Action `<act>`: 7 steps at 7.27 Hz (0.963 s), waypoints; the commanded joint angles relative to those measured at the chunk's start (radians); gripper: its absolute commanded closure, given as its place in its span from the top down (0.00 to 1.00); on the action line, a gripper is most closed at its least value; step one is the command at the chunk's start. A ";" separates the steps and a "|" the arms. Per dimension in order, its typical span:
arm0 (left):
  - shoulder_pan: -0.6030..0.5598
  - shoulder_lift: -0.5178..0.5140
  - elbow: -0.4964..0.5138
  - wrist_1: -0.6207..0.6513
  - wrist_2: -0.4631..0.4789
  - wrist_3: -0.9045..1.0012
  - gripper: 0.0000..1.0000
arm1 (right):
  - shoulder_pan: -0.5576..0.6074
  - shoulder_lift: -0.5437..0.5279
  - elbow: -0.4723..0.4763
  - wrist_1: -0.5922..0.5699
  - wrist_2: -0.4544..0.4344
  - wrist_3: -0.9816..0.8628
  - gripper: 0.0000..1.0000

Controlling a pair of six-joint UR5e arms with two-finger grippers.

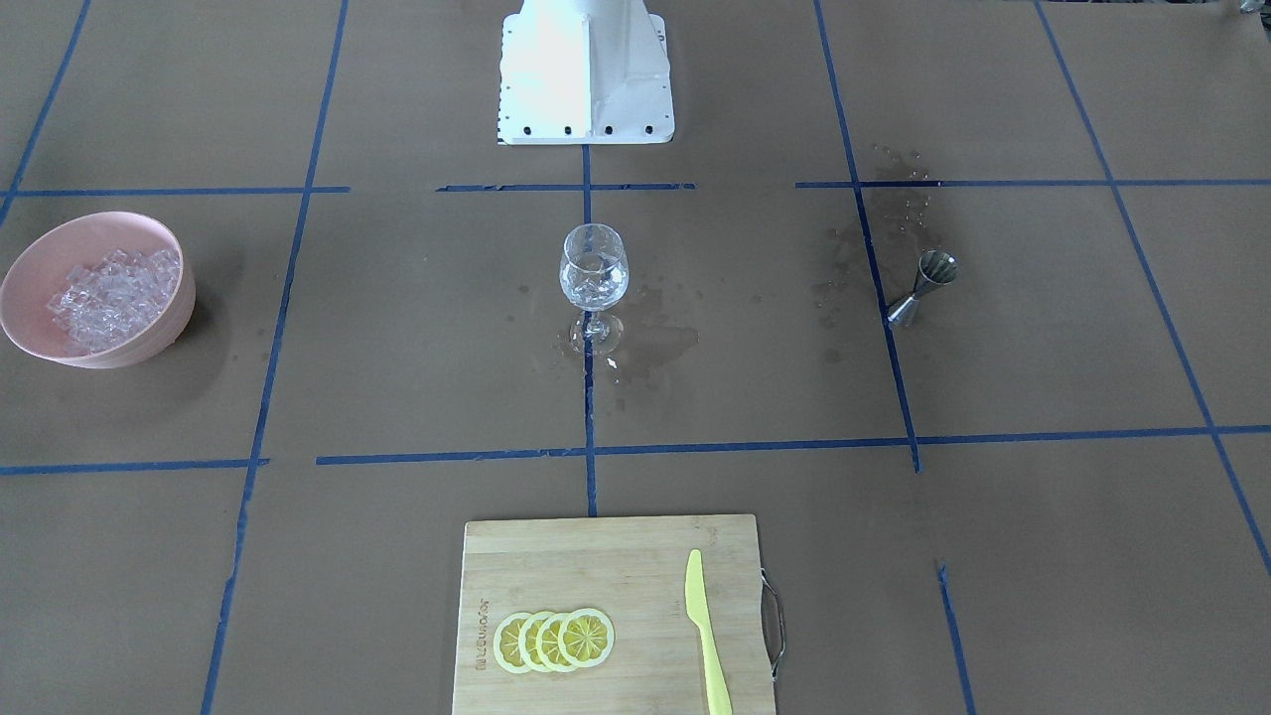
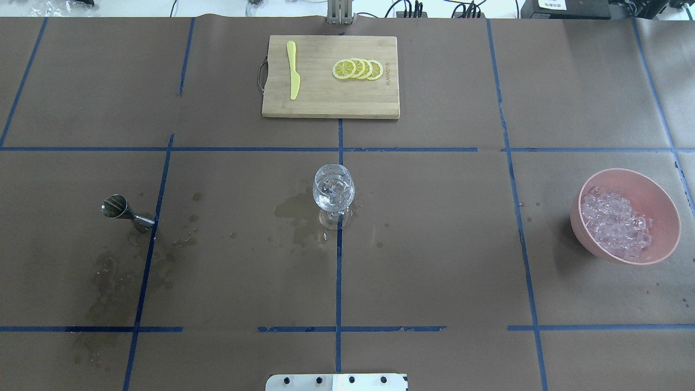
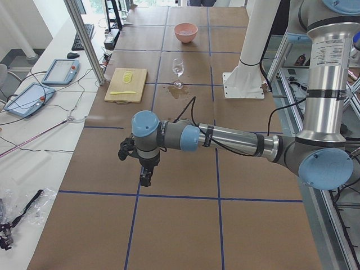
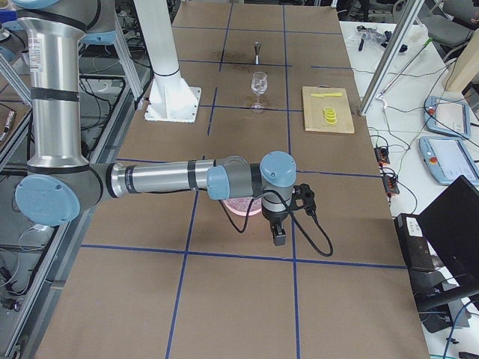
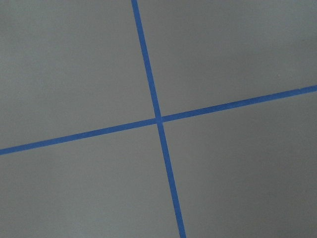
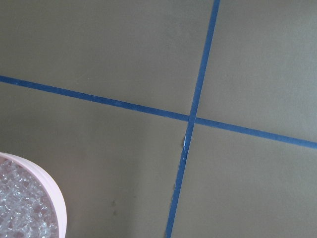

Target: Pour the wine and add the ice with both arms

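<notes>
A wine glass point(image 1: 594, 268) stands at the table's middle with clear ice cubes in it; I cannot make out wine in it. A pink bowl point(image 2: 659, 209) holds a heap of ice point(image 2: 616, 222) on my right side. A steel jigger point(image 2: 122, 209) stands on my left side. My left gripper point(image 3: 145, 179) points down over the table's left end, far from the glass point(image 3: 178, 66). My right gripper point(image 4: 278, 235) points down beside the bowl point(image 4: 243, 207). Both show only in the side views, so I cannot tell whether they are open or shut.
A wooden cutting board point(image 2: 320, 100) at the far middle carries lemon slices point(image 2: 358, 69) and a yellow plastic knife point(image 2: 293, 70). Wet stains point(image 2: 296, 209) darken the brown paper by the glass and around the jigger. The white base block point(image 1: 586, 70) stands at my edge.
</notes>
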 commanded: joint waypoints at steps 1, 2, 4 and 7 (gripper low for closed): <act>-0.019 0.032 0.032 -0.004 -0.071 -0.006 1.00 | 0.004 -0.007 -0.019 0.001 0.024 0.037 1.00; -0.080 0.034 0.051 -0.004 -0.102 -0.003 1.00 | 0.007 -0.011 -0.036 0.002 0.037 0.037 1.00; -0.112 0.017 0.054 -0.004 -0.099 -0.014 1.00 | 0.014 -0.027 -0.038 0.002 0.050 0.037 1.00; -0.111 -0.033 0.069 -0.005 -0.097 -0.015 1.00 | 0.013 -0.036 -0.041 0.004 0.043 0.034 1.00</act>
